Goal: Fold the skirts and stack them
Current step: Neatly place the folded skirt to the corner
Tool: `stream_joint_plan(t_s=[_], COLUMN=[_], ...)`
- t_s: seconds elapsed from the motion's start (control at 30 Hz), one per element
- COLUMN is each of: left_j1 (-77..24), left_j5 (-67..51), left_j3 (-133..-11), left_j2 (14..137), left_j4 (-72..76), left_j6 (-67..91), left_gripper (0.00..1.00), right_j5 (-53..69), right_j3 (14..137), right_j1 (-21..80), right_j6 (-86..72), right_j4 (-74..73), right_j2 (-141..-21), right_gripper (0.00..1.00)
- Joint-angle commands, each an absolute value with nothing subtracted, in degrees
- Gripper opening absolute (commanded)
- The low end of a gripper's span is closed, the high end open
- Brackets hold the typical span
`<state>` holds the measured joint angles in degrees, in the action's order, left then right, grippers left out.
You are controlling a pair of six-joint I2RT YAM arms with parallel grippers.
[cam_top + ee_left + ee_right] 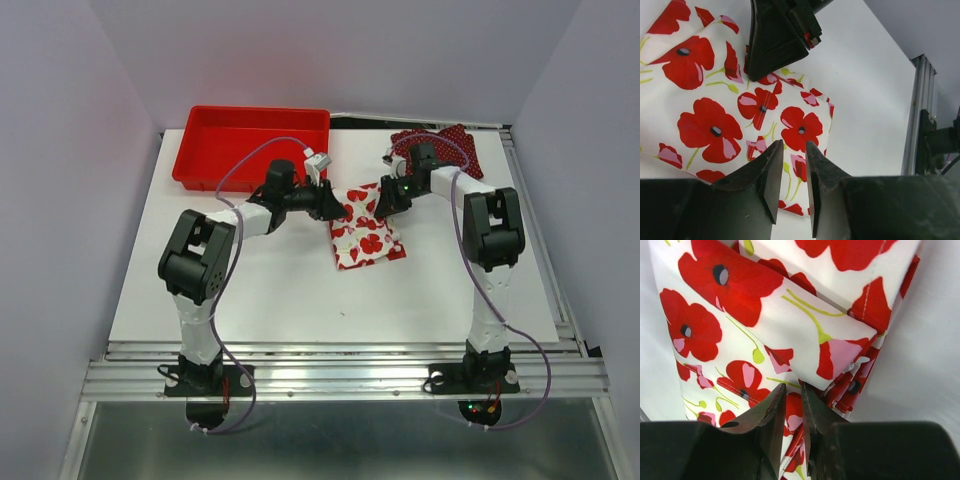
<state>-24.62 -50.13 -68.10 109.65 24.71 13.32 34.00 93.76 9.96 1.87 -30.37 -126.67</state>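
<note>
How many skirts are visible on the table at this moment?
2. The white skirt with red flowers lies in the middle of the table. The dark red dotted skirt lies at the far right corner, partly hidden behind the right arm.

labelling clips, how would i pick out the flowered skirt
From the red tray, look right to the middle of the table. The flowered skirt lies there; unlike the dark red dotted skirt at far right, it is white with big red flowers.
</note>
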Motion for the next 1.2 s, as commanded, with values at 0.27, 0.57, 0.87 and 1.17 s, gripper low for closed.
stream_joint_plan(t_s=[0.27,0.57,0.87,1.17], left_j1=[-24.0,-23.8,-24.9,-27.6], left_j5=[-36.5,-24.5,-24.9,-27.5], left_j3=[-60.1,-59.8,-59.2,-69.3], left_j2=[117.0,123.7,120.6,100.6], left_j4=[63.1,57.8,55.1,13.8], left_j6=[48.5,55.6,51.0,5.7], left_gripper=[0.3,0.29,0.29,0.61], right_j5=[22.3,22.2,20.9,21.5], right_j3=[98.0,98.3,100.1,99.3], right_j1=[11.9,11.9,11.9,12.4], right_j6=[19.3,20.2,20.6,23.8], right_j4=[-43.4,-44.4,-44.9,-44.7], right_j2=[-133.4,-131.9,-132.4,-129.5], right_gripper=[0.25,0.25,0.25,0.26])
